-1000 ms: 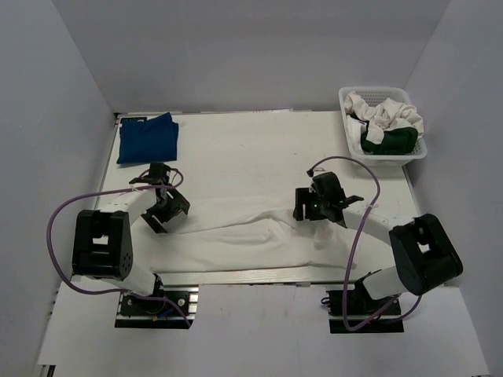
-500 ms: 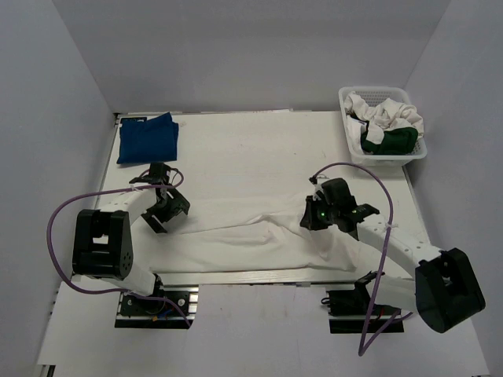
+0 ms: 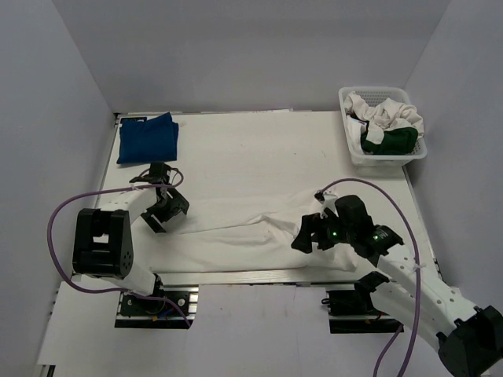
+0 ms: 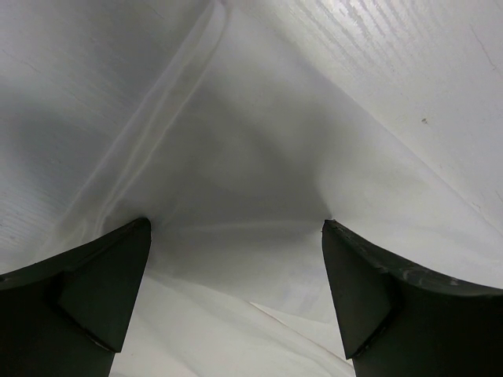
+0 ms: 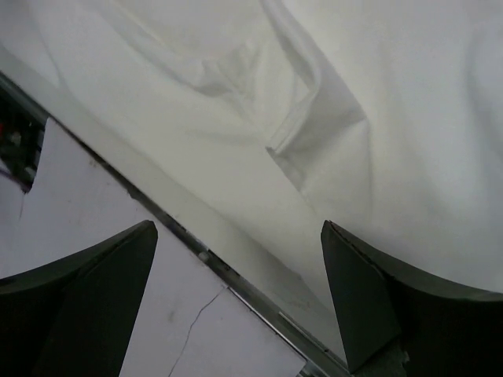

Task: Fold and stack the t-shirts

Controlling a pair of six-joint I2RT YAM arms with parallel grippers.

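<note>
A white t-shirt (image 3: 236, 239) lies spread and creased along the table's near edge. My left gripper (image 3: 161, 212) is open, low over the shirt's left end; in the left wrist view white cloth (image 4: 251, 157) fills the space between its fingers (image 4: 236, 259). My right gripper (image 3: 305, 236) is open and empty above the shirt's right part; the right wrist view shows a fold of the shirt (image 5: 377, 118) ahead of its fingers (image 5: 236, 267). A folded royal blue t-shirt (image 3: 148, 138) lies at the far left.
A white lattice basket (image 3: 389, 159) at the far right holds crumpled white t-shirts (image 3: 385, 111) and a dark green one (image 3: 393, 141). The table's metal front rail (image 5: 236, 276) runs under my right gripper. Grey walls enclose the table (image 3: 251, 157).
My right arm has swung out and toward the near edge, carrying its gripper up over the shirt's front right part. The left arm has stayed in place.
</note>
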